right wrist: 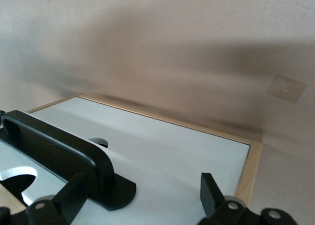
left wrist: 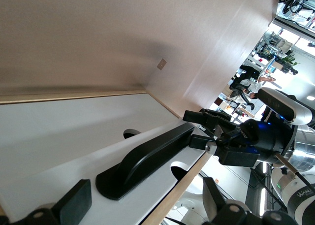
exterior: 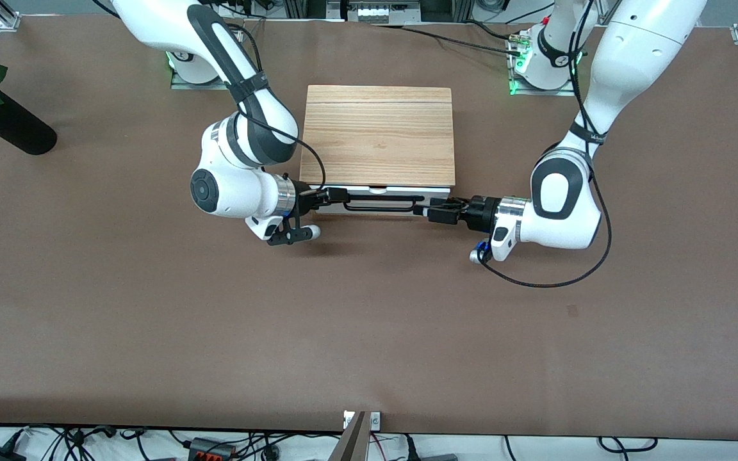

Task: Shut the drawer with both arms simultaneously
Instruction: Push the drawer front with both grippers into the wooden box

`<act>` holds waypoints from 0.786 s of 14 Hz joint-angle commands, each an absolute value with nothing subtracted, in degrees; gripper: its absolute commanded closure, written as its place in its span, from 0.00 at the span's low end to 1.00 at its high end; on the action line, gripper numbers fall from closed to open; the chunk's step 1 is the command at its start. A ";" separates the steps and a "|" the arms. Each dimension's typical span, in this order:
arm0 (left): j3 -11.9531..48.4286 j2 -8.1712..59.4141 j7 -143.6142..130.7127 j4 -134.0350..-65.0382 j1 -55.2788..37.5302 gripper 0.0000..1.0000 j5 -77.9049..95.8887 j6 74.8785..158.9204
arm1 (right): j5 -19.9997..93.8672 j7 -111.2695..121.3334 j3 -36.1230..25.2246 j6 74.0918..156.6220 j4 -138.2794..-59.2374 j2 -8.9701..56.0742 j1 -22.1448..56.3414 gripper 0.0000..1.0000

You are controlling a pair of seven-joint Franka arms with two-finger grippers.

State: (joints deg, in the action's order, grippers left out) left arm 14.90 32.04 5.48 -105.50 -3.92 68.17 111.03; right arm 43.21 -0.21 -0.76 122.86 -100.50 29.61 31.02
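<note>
Front view: the cabinet (exterior: 378, 134) stands on the tabletop (exterior: 369, 320) near the edge where the arm bases are, midway between the side edges; the drawer (exterior: 401, 193) shows only as a narrow white front panel, apparently almost shut. The right gripper (exterior: 337, 195) and left gripper (exterior: 438, 210) meet opposite ends of the black handle (exterior: 382, 206). Left wrist view: the left gripper's fingers (left wrist: 74, 199) stand apart beside the handle's end, gripping nothing. Right wrist view: the right gripper's fingers (right wrist: 212, 193) are likewise spread, empty, straddling the handle's foot. Judged step: final push; next, both arms must press the panel evenly and together.
</note>
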 commanded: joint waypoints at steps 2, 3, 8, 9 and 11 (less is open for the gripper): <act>13.98 28.48 6.59 -108.37 -2.90 0.00 68.47 109.69 | 43.07 -0.44 -0.70 121.21 -104.24 29.00 31.73 0.00; 13.89 28.48 6.59 -107.59 -2.20 0.00 68.38 109.69 | 43.07 -0.44 -0.70 120.68 -104.24 29.00 31.64 0.00; 13.80 28.56 6.33 -104.07 -1.67 0.00 64.00 109.86 | 43.07 -0.35 -0.88 118.74 -104.06 28.39 31.29 0.00; 13.80 28.56 6.33 -103.02 -1.06 0.00 62.68 109.86 | 42.72 -0.26 -1.05 118.74 -103.63 28.39 31.12 0.00; 13.80 28.56 6.33 -100.91 0.78 0.00 59.00 109.69 | 42.28 0.44 -1.49 118.74 -102.23 28.30 30.85 0.00</act>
State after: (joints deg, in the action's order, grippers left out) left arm 13.97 29.50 5.87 -102.64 -0.93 62.50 110.48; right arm 43.20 -0.12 -0.90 120.61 -100.61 29.47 30.97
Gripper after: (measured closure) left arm 0.000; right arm 0.000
